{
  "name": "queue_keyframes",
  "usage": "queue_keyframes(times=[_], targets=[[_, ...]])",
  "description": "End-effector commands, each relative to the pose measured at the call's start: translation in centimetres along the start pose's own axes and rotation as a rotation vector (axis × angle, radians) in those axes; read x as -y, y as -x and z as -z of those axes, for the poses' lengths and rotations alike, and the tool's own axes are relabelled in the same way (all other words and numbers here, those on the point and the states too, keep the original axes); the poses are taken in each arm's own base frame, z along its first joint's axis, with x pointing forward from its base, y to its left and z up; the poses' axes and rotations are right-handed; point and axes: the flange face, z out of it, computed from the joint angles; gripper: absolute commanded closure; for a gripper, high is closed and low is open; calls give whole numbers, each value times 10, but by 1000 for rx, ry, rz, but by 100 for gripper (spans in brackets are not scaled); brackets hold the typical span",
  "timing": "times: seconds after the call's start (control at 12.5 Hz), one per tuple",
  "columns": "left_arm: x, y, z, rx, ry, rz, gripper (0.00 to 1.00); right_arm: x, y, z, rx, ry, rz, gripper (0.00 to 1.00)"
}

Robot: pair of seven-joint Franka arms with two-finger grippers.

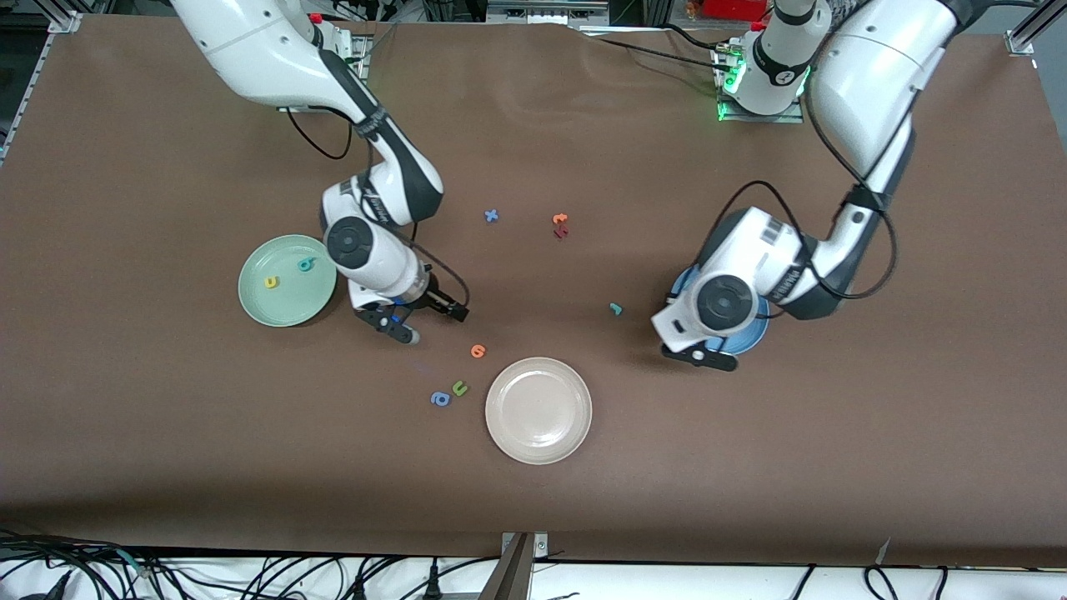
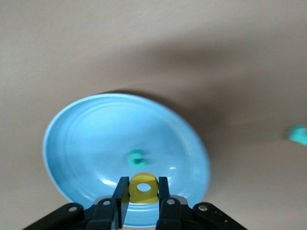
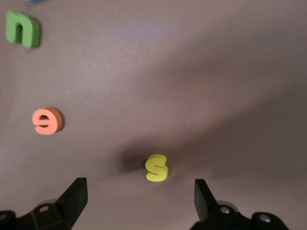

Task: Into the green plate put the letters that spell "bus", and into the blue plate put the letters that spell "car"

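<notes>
The green plate (image 1: 288,308) holds a yellow u (image 1: 272,282) and a teal b (image 1: 306,265). Beside it, my right gripper (image 3: 139,196) hangs open low over the table, with the yellow s (image 3: 157,167) lying flat just ahead of the gap between its jaws. Over the blue plate (image 2: 72,124), my left gripper (image 2: 143,191) is shut on the yellow a (image 2: 144,178). A teal c (image 2: 135,158) lies in that plate. The teal r (image 1: 616,309) rests on the table beside the blue plate (image 1: 753,333), toward the right arm's end.
A beige-white plate (image 1: 538,446) sits nearer the front camera, mid-table. An orange letter (image 1: 478,351), a green u (image 1: 460,387) and a blue a (image 1: 440,398) lie near the right gripper. A blue x (image 1: 492,216), an orange letter (image 1: 560,219) and a red one (image 1: 561,232) lie farther back.
</notes>
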Motion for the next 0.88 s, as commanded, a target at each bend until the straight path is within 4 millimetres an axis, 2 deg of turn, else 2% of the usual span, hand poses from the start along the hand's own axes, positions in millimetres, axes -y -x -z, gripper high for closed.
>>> queue_keyframes(times=[0.0,0.32,0.64,0.72,0.8], targets=[[5,7,-12,16,-30,-31,0,4,-4,-7,-8,-8,-6,2],[-1,6,-2,0,-19,-43,0,-15,-8,-20,-38,68,60,12],[-41,4,15,-60,23,-81,0,-12,-3,-22,-38,64,40,16],[-46,0,16,-96,45,-85,0,-10,0,-22,-37,65,36,16],[-61,-3,11,-121,74,-96,0,-9,1,-22,-36,64,35,16]])
